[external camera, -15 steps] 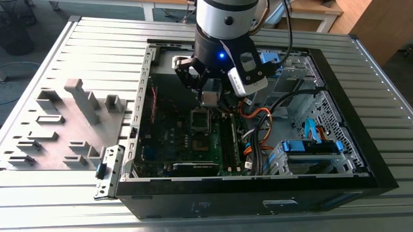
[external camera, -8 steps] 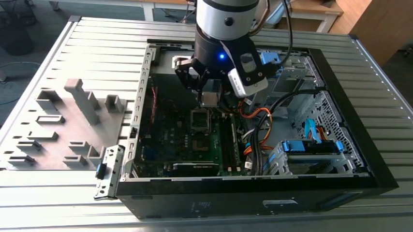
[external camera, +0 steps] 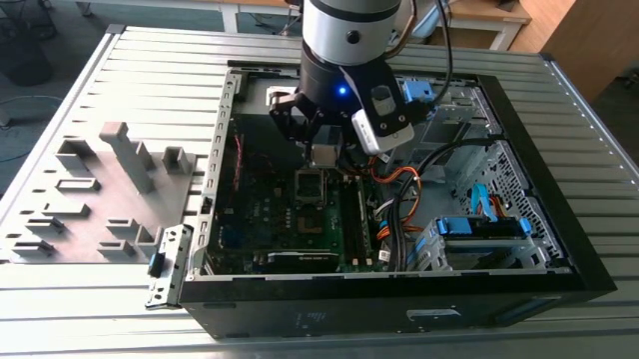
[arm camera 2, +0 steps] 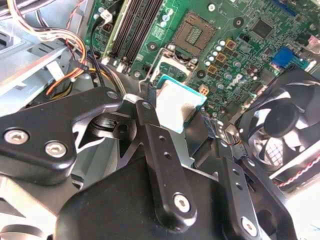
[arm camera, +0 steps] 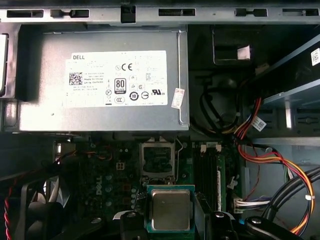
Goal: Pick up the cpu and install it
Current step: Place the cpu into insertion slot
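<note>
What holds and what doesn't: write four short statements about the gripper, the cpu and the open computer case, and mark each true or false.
1. The gripper is shut on the cpu. True.
2. The cpu is seated in the socket. False: the gripper holds it apart from the socket, metal top showing in both wrist views.
3. The computer case lies open on the slatted table. True.
4. The gray fixture block sits inside the case. False: it sits on the table outside the case, at the exterior view's left.
</note>
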`<state>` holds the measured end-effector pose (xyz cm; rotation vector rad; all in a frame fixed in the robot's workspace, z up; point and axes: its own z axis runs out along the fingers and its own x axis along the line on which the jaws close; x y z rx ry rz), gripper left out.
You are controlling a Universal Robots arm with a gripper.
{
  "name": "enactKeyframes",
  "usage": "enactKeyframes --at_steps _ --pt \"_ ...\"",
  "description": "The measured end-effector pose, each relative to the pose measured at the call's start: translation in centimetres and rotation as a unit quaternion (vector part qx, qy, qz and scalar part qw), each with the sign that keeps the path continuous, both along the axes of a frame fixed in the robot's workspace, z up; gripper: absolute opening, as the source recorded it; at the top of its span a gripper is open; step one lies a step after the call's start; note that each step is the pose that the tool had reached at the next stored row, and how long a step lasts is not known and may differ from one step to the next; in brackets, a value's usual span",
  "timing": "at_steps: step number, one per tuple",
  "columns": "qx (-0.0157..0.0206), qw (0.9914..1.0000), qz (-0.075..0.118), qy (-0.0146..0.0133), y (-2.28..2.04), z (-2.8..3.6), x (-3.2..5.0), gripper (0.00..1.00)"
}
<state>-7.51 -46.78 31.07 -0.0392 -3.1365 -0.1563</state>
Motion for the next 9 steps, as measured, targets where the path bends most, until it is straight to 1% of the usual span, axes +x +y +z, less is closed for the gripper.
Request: enactKeyframes --at_steps 3,9 --pt "0.0000 1.00000 0.000 0.0000 -0.06 -0.01 -0.03 0.47" --pt "0.0000 1.00000 0.000 0.0000 -0.54 -0.08 -0.16 0.47"
